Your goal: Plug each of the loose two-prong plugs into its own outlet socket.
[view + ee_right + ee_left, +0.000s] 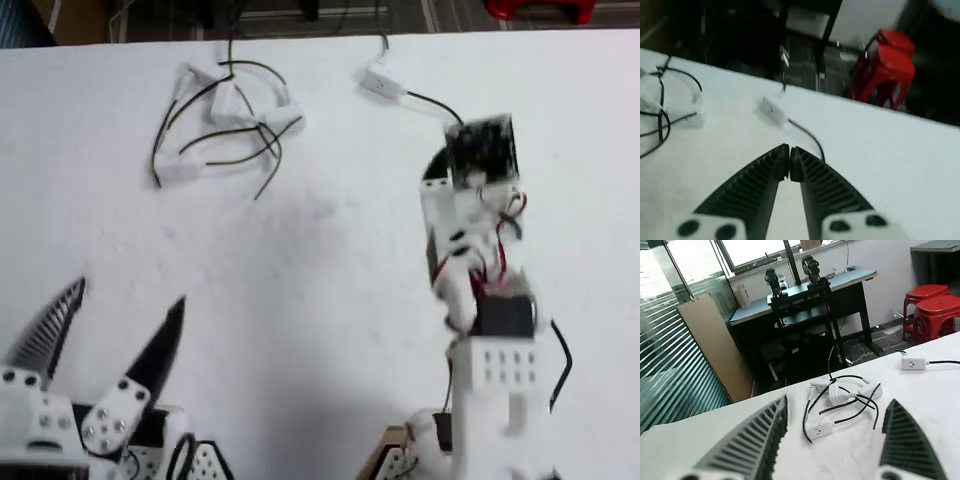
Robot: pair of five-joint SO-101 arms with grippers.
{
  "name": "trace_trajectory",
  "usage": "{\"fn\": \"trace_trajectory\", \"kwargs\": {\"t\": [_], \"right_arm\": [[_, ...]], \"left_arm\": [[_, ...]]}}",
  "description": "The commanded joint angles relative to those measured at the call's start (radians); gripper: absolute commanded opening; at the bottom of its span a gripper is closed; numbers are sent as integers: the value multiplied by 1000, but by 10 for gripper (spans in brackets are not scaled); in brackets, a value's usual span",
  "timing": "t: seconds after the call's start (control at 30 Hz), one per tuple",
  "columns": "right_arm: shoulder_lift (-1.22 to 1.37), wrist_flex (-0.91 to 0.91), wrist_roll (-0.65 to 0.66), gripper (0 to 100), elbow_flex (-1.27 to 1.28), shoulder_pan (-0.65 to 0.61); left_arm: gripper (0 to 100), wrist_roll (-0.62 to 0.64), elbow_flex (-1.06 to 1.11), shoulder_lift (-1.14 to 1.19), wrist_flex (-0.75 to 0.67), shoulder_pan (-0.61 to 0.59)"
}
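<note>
approach step; nothing held. left gripper [130, 293] fingers spread, at the near counter [320, 300] edge. right gripper [789, 149] fingers pressed together, empty, near the lone socket [380, 82]. plugs [238, 108] lie tangled far left. next: pinch one plug.

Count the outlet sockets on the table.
2 clearly: the lone socket by the far edge, and the tangled socket at the near end of the cable tangle. More may be hidden there.

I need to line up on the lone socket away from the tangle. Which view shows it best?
The left wrist view: the lone socket faces the camera, slots visible. The high view shows the socket from above, apart from the tangle. The right wrist view shows it slanted, beyond the right gripper.
</note>
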Motion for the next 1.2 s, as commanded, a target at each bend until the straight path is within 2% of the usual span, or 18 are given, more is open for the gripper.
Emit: {"fn": "trace_trajectory", "kwargs": {"t": [0.0,0.23,0.4,0.73,0.83,0.97,1.07,1.17], "right_arm": [[-239,22,-3,19,-48,-77],[-598,229,-9,19,-38,-297],[-835,375,-3,19,124,-389],[-829,446,-3,19,365,-203],[-829,446,-3,19,499,-143],[-829,440,-3,19,664,-59],[-829,440,-3,19,749,-13],[-829,441,-3,19,825,25]], "left_arm": [[301,9,83,-114,-18,2],[301,11,112,-99,35,8],[301,9,347,-99,11,7],[293,9,651,-99,-132,4],[209,9,795,-99,-178,2],[14,2,930,-99,-247,1],[51,5,967,-99,-253,-8],[27,8,970,-99,-258,-62]]}}
